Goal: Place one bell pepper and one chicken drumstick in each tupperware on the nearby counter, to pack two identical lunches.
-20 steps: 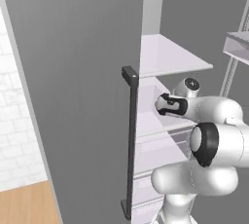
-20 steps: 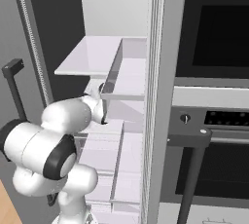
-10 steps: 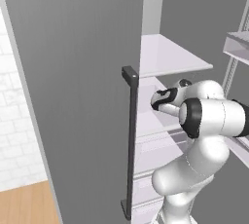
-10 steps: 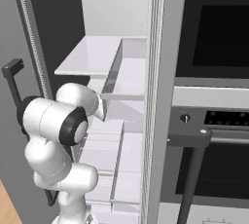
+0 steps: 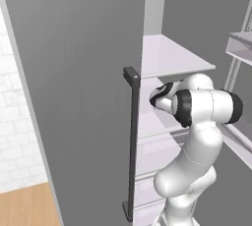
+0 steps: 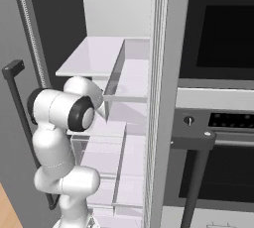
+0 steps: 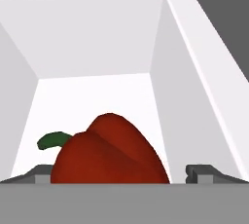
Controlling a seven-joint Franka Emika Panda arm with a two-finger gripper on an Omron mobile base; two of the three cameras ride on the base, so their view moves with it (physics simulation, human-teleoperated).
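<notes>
While reaching into the open fridge (image 6: pixel 129 68), gripper (image 7: pixel 124 175) set low over a red bell pepper (image 7: pixel 109 152) lying on the white shelf floor (image 7: pixel 92 96) of a walled compartment; green stem (image 7: pixel 53 140) turned toward the left of the hand view. Fingertips (image 7: pixel 202 171) wide apart, one on each side of the pepper, nothing clamped between them; contact with the skin not discernible. Wrist buried between fridge door (image 5: pixel 74 97) and shelves in both base views; door handle (image 5: pixel 132 141) just beside the forearm.

Step in hand, by judgement: securing the first pepper. For a sound grasp: centre the body between the tips before closing; drive slightly deeper so the pads meet the widest part rather than the sloping shoulder; close gently, since a glossy rounded skin is likely to squirt out sideways; avoid the stem; lift straight off the floor before backing out, clear of the side walls and the shelf above.
</notes>
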